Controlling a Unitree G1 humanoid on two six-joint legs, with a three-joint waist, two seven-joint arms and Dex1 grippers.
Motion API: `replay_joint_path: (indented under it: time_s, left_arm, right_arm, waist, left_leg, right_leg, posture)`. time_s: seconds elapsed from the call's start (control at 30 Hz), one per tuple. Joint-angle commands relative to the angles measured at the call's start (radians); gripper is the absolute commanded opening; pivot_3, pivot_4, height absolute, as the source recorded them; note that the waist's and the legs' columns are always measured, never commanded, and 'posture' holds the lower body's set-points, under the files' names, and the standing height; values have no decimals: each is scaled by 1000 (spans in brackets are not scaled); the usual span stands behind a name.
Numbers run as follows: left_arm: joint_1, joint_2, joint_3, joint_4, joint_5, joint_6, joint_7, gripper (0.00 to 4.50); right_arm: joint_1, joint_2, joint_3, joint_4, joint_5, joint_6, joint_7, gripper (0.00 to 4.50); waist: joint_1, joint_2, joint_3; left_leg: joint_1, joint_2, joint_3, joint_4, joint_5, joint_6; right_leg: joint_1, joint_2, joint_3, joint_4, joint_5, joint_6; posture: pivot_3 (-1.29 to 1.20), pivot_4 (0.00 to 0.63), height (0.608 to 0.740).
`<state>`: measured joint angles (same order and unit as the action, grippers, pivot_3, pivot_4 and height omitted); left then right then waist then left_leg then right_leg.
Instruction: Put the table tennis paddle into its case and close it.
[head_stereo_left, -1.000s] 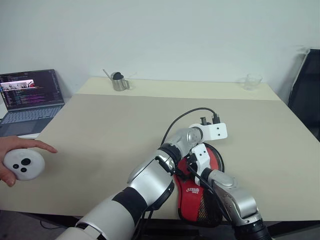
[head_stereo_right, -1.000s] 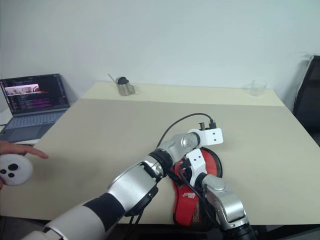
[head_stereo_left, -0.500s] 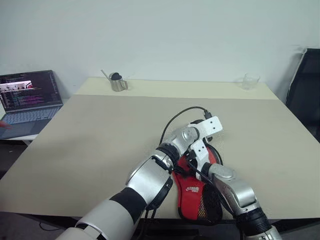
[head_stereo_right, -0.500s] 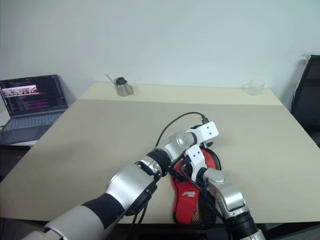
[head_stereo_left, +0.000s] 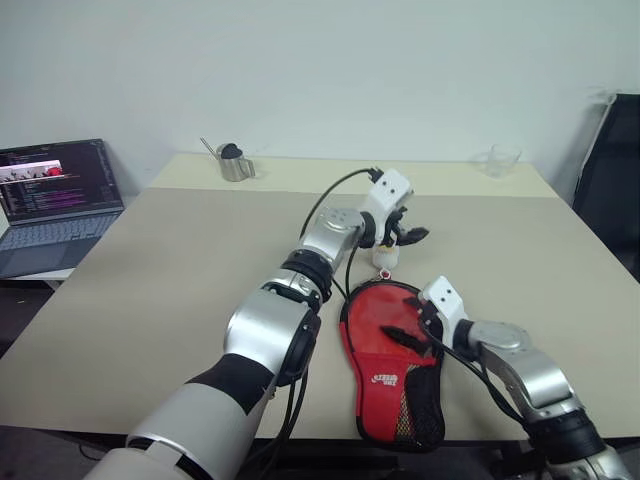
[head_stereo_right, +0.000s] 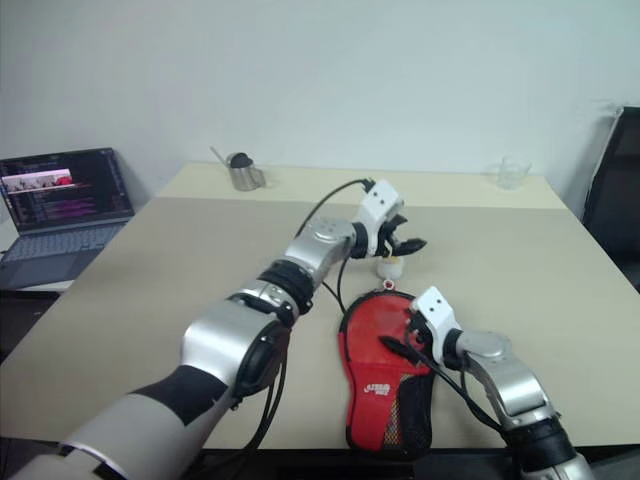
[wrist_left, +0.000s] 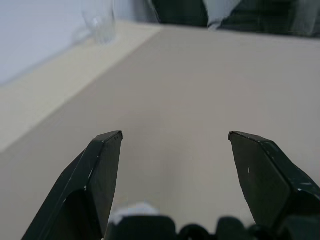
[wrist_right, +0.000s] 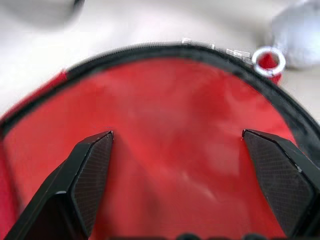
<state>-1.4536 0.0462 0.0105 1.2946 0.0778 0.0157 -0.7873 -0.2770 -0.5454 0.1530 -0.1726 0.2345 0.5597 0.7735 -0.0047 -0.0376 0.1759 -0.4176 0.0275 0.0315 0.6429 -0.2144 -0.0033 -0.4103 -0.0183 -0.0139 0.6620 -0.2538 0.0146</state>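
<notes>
So the case (head_stereo_left: 392, 365) is lying flat on the beige counter (head_stereo_left: 180, 280) near the front edge, red panel up, round end pointing away from the robot and the black mesh end toward it. Its zip looks run all the way round the round end, though I can't say for sure it's fully shut. The little white fluffy charm (head_stereo_left: 385, 257) sits on the counter just past the round end, on a small ring by the zip pull. No paddle visible anywhere outside; likely inside the case, can't tell.

Left tool (head_stereo_left: 408, 236) is up in the air above the charm, fingers spread wide, nothing in them. Right tool (head_stereo_left: 410, 335) hovers low over the red panel, also wide and empty.

Other stuff: a laptop (head_stereo_left: 55, 200) off to the left, a small metal cup (head_stereo_left: 236, 162) and a clear glass (head_stereo_left: 503, 160) along the far edge.
</notes>
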Motion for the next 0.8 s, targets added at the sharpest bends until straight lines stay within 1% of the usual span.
replay_joint_path:
  time_s: [0.03,0.1,0.2,0.27,0.33,0.4,0.47,0.57,0.63,0.7,0.8]
  left_arm:
    - [-19,95,10,-78,-37,18,-166,3696]
    - [8,162,5,-129,-56,36,-299,3696]
    - [58,230,-13,-204,-76,118,-430,3696]
    - [135,256,-40,-288,-87,160,-519,3696]
    - [227,258,-75,-389,-91,191,-557,3696]
    - [317,244,-108,-498,-98,217,-557,3696]
    - [443,204,-141,-632,-112,202,-534,3696]
    - [574,139,-188,-757,-103,191,-458,3696]
    - [635,104,-230,-790,-69,170,-391,3696]
    - [662,90,-257,-796,-53,166,-347,3696]
    - [691,73,-299,-747,0,136,-240,3696]
  right_arm:
    - [56,-116,-81,-98,80,41,110,4500]
    - [74,-175,-155,-113,130,61,141,4500]
    - [78,-223,-216,-92,152,53,157,4500]
    - [41,-220,-261,-45,160,49,134,4500]
    - [-24,-199,-287,17,157,47,87,4500]
    - [-95,-175,-294,81,145,46,44,4500]
    - [-209,-121,-305,185,133,60,-42,4500]
    - [-375,-30,-327,347,123,82,-173,4500]
    - [-479,36,-340,450,123,96,-249,4500]
    - [-537,73,-335,511,116,93,-279,4500]
    - [-631,159,-295,636,75,62,-341,4500]
  waist:
    - [-5,0,0]
    - [-7,1,1]
    - [-8,1,1]
    - [-7,1,1]
    - [-10,1,1]
    - [-10,2,1]
    - [-15,2,1]
    - [-13,2,2]
    - [-12,2,2]
    - [-12,2,2]
    - [-18,3,1]
  left_leg:
    - [0,0,1,0,0,0]
    - [0,0,1,0,0,0]
    - [1,1,1,1,0,0]
    - [1,1,0,1,0,0]
    - [1,2,1,1,0,0]
    - [1,2,1,2,0,0]
    - [1,2,1,3,0,0]
    - [0,2,1,3,0,0]
    - [0,2,0,3,0,0]
    - [0,2,0,2,0,0]
    - [0,2,1,2,0,1]
  right_leg:
    - [0,0,0,0,0,0]
    - [0,0,0,0,0,0]
    - [0,0,0,1,0,0]
    - [0,0,0,1,0,0]
    - [0,0,1,2,0,0]
    - [0,-1,2,2,0,0]
    - [0,-1,4,2,1,-1]
    - [0,-1,5,3,3,-5]
    - [-1,-1,4,3,3,-5]
    - [-1,-1,5,4,3,-5]
    - [-1,-1,5,3,3,-5]
  posture:
    - [0,150,740]
    - [0,150,740]
    - [0,150,740]
    - [0,150,740]
    - [0,150,740]
    - [0,150,740]
    - [0,150,740]
    - [0,150,740]
    - [0,150,740]
    - [0,150,740]
    - [0,150,740]
